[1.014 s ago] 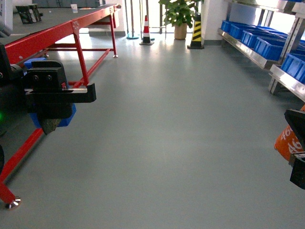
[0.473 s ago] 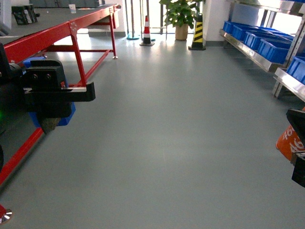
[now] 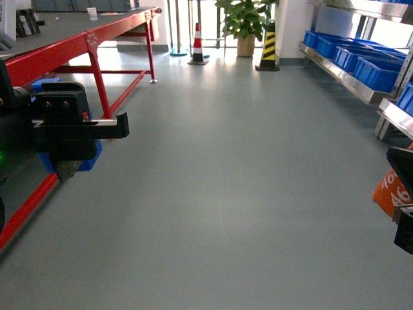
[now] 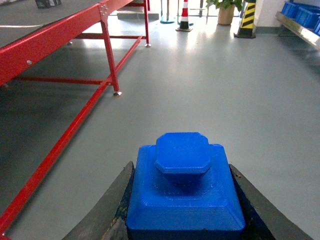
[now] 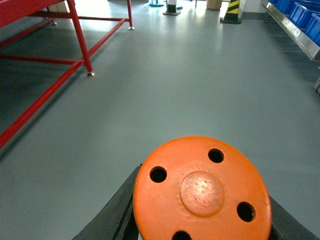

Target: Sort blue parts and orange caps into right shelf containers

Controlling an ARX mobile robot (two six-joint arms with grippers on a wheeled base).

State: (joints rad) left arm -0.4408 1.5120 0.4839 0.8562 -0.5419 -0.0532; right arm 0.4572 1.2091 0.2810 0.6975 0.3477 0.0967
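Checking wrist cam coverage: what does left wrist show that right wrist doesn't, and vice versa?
Left wrist only: the blue part gripped between the left hand's fingers, stepped top facing the camera.

Right wrist only: the orange cap held in the right hand, flat top with four holes visible, and a longer run of the shelf with blue crates.

Both: the grey floor, the red table frame, the traffic cone and the striped post at the far end.

Blue crates (image 3: pixel 361 61) sit on the metal shelf (image 3: pixel 339 74) beside grey floor (image 3: pixel 232 194).
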